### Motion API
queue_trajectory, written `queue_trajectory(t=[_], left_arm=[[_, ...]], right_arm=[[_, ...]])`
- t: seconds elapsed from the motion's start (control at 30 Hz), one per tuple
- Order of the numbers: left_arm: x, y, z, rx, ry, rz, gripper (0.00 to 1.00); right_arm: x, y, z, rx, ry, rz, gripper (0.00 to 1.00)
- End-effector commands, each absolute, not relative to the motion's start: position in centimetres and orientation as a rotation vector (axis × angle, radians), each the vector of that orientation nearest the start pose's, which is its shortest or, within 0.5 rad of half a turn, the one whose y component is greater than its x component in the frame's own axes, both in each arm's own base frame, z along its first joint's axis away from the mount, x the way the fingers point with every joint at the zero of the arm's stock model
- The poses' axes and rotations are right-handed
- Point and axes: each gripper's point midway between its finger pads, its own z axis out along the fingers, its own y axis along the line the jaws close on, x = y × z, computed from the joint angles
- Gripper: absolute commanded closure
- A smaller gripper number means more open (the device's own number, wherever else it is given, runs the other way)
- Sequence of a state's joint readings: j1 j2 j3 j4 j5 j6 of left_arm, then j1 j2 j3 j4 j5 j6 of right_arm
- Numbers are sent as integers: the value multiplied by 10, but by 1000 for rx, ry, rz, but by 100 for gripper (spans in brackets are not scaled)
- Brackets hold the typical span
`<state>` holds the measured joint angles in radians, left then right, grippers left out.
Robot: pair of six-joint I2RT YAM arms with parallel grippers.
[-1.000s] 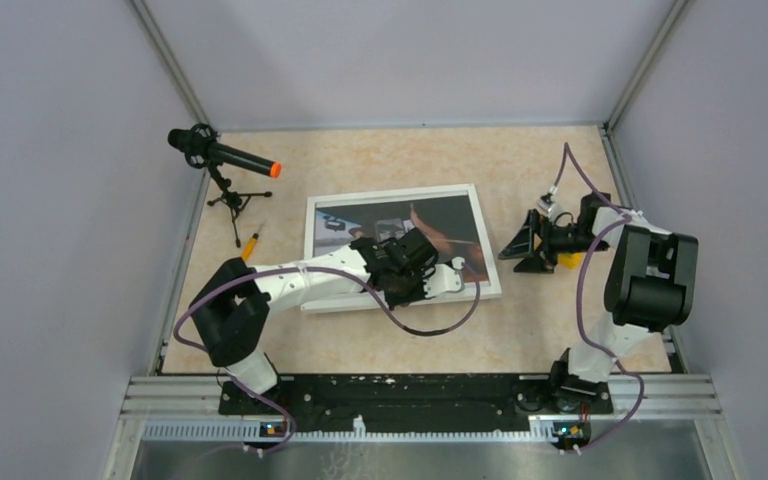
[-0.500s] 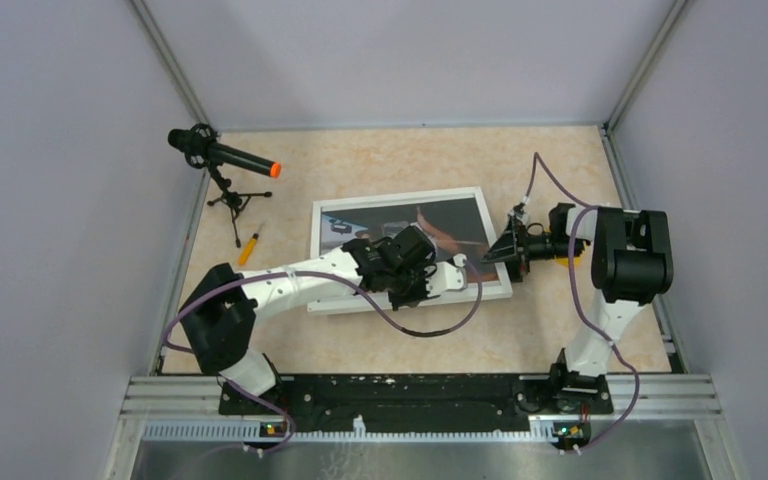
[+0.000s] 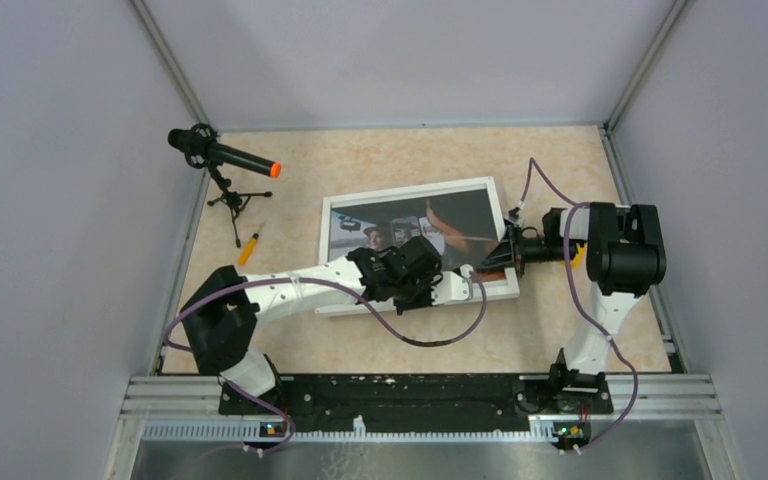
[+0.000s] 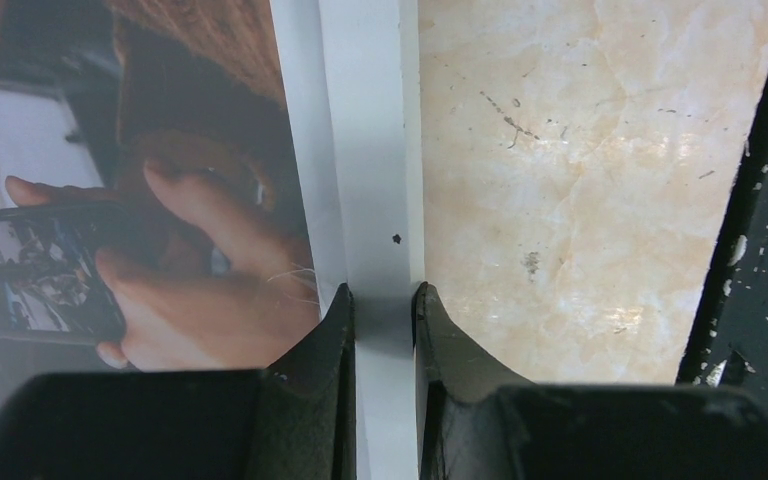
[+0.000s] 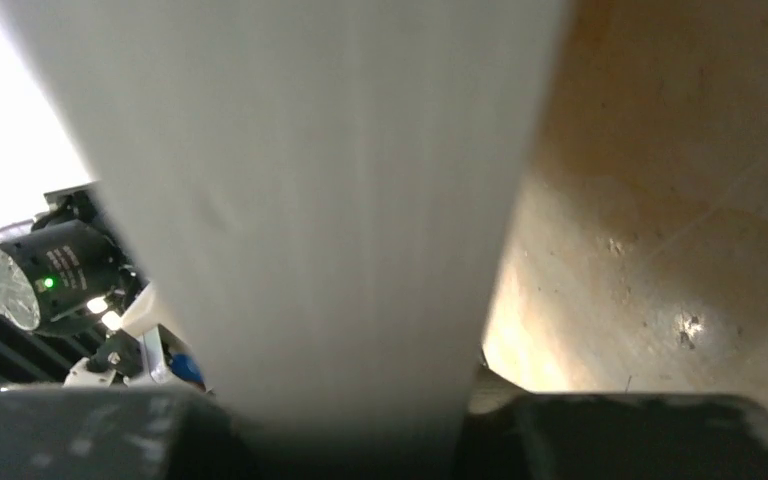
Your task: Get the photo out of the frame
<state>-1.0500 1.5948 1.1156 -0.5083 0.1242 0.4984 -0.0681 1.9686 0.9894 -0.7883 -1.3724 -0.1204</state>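
Note:
The frame (image 3: 410,189) is held above the table face up, its thin white border around the photo (image 3: 400,225), a dark print with people and orange-brown patches. My left gripper (image 3: 462,275) is shut on the frame's near edge. In the left wrist view, its fingers (image 4: 338,320) pinch the white border (image 4: 370,150), with the photo (image 4: 140,200) to the left. My right gripper (image 3: 503,256) reaches in from the right and is shut on the frame's right edge. That pale edge (image 5: 310,180) fills the gap of the right gripper (image 5: 350,400).
A microphone (image 3: 222,155) on a small tripod stands at the back left. A yellow-handled screwdriver (image 3: 249,245) lies beside it. Grey walls close in three sides, and a metal rail (image 3: 410,395) runs along the near edge. Purple cables loop near both arms.
My right gripper swung left from beside the frame to its right edge and closed on it. The frame shifted right and turned slightly, with my left gripper still holding it.

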Motion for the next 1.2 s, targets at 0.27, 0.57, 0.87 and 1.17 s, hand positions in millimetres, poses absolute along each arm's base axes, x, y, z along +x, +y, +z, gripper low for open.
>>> queue_trajectory(t=[0.27, 0.57, 0.87, 1.17], left_arm=[[211, -337, 161, 1685, 1761, -354, 24], [231, -344, 252, 1564, 1789, -604, 1], [282, -325, 325, 1279, 1764, -658, 1], [317, -301, 363, 1040, 1744, -590, 1]], right_arm=[[273, 147, 125, 2, 2400, 1864, 100], [314, 125, 177, -98, 2428, 1590, 100], [354, 94, 228, -332, 2435, 1136, 100], [392, 77, 322, -526, 2220, 831, 100]])
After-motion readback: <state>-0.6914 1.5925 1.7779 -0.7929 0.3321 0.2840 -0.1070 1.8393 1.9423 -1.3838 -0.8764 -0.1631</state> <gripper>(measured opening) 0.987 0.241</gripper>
